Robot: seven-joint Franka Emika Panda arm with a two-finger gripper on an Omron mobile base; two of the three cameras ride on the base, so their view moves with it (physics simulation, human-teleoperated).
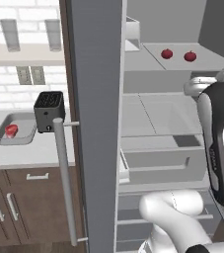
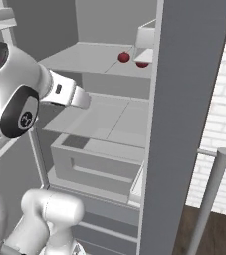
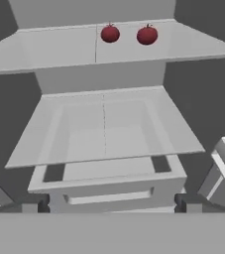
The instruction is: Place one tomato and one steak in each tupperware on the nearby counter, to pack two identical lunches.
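Two red tomatoes sit side by side on the upper shelf of the open fridge, the left tomato [image 3: 110, 33] [image 1: 167, 54] [image 2: 124, 57] and the right tomato [image 3: 147, 35] [image 1: 190, 56]. My gripper [image 3: 111, 208] is open and empty. It faces the fridge at the level of the middle shelf, well short of the tomatoes and below them. On the counter [image 1: 29, 153] to the left stands a shallow grey tupperware-like container [image 1: 22, 141]. A small red piece [image 1: 11, 130] lies in it, too small to tell whether it is a steak.
The open fridge door [image 1: 96, 123] with its long bar handle [image 1: 64, 183] stands between the fridge and the counter. A black toaster [image 1: 49, 111] stands beside the container. Below the tomatoes are a bare middle shelf [image 3: 104, 129] and a drawer [image 3: 109, 183].
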